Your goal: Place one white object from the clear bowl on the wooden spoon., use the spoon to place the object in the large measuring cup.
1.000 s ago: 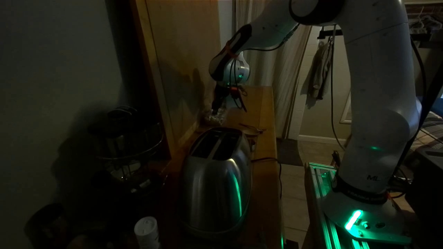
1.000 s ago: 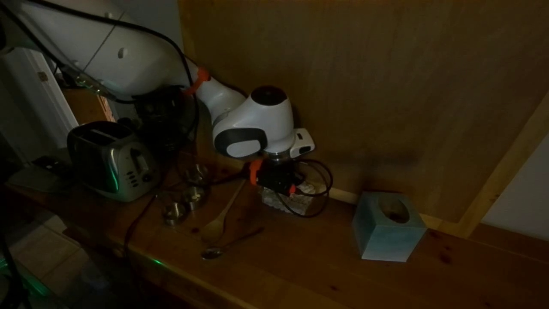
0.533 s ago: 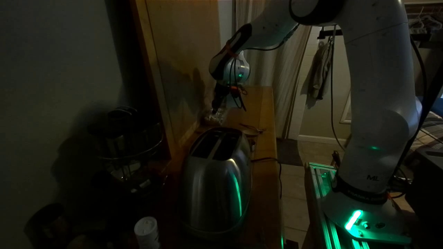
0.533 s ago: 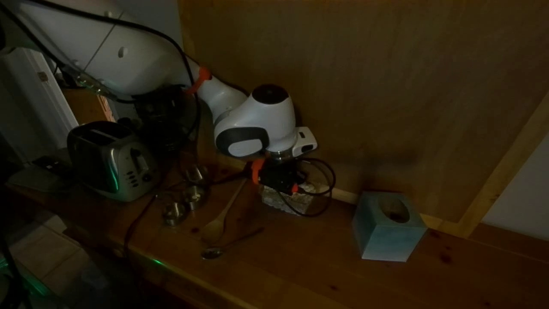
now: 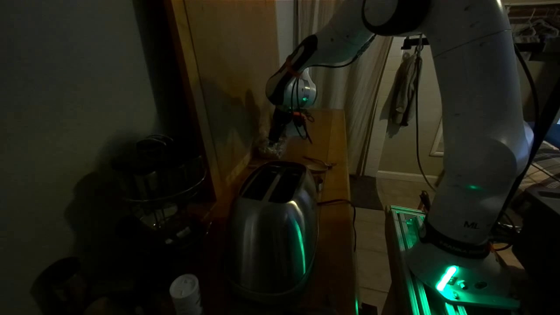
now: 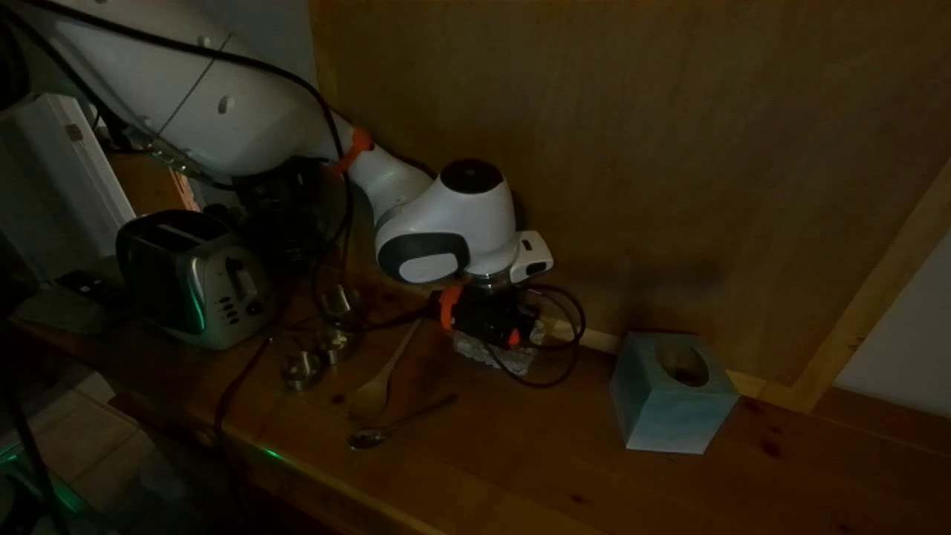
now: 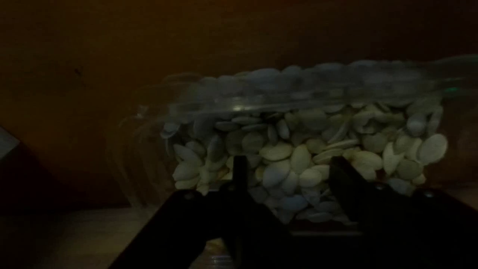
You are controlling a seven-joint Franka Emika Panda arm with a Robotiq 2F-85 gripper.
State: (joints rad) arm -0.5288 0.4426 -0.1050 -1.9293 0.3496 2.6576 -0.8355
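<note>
a pinch here could bring up several pale seeds (image 7: 300, 158) or none, since they are thin, overlapping and dimly lit; a tip set down off-centre might also catch the rim of the clear tub (image 7: 239, 106) and shove it. later, a flat seed could slide off the wooden spoon (image 6: 376, 386), now lying on the counter (image 6: 631, 475) near the tub, if lifted at a tilt. the gripper (image 7: 287, 168) has its tips well apart, nothing visibly held; seeds show in the gap between them, heaped below, contact impossible to tell
</note>
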